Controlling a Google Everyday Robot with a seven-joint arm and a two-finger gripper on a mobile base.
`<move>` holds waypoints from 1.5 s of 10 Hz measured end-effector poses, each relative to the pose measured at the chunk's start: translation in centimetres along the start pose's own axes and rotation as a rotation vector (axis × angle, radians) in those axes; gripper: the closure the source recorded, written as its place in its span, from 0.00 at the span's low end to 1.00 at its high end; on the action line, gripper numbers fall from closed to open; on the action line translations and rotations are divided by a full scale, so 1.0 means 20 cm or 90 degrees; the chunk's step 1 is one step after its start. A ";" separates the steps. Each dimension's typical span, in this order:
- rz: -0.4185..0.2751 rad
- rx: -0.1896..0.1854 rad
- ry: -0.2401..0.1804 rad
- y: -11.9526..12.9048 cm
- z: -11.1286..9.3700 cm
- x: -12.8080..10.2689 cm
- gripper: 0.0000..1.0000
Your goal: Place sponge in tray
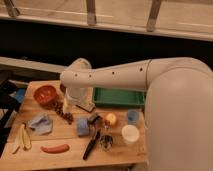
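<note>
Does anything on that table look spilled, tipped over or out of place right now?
Nothing stands out. The sponge lies flat on the table, in front of the tray and not yet in it. Nothing looks spilled. The hand hangs open between the red bowl and the tray.

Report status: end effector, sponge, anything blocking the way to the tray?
End effector open, empty, over the table left of the tray. Sponge lies on the table nearer the camera, untouched. Small dark object beside sponge; tray's visible floor bare.
</note>
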 end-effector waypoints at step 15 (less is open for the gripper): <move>0.026 0.008 0.131 -0.07 0.55 0.02 0.27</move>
